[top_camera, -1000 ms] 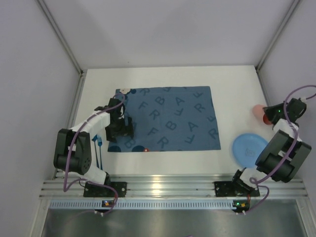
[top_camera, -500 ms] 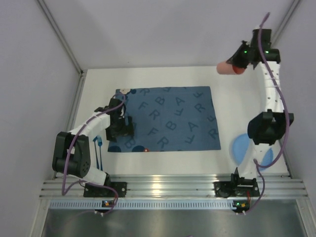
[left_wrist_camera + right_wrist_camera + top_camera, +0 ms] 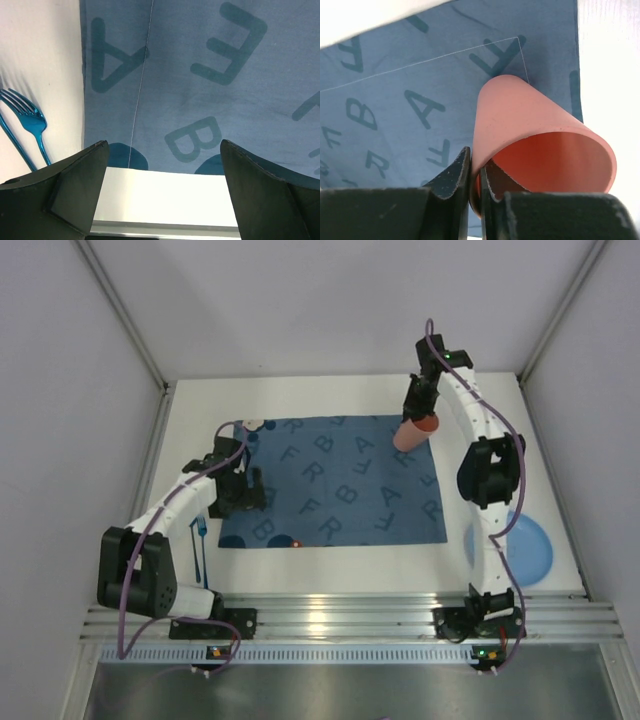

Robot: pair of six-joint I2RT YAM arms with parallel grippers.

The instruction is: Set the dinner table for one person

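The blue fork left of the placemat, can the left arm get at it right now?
Probably yes. The left fingers hang open and empty over the left edge of the placemat. The fork lies on bare table just beside them, with nothing between.

1. The placemat (image 3: 340, 480) lies in the middle of the table (image 3: 300, 575).
2. The fork (image 3: 31, 122) lies on the table, just left of the placemat's near left corner.
3. The plate (image 3: 530, 550) lies on the table, right of the placemat and nearer the front edge.
4. The cup (image 3: 415, 432) tilts over the placemat's far right corner, its rim pinched in the right gripper (image 3: 474, 175); whether it touches the cloth is unclear.
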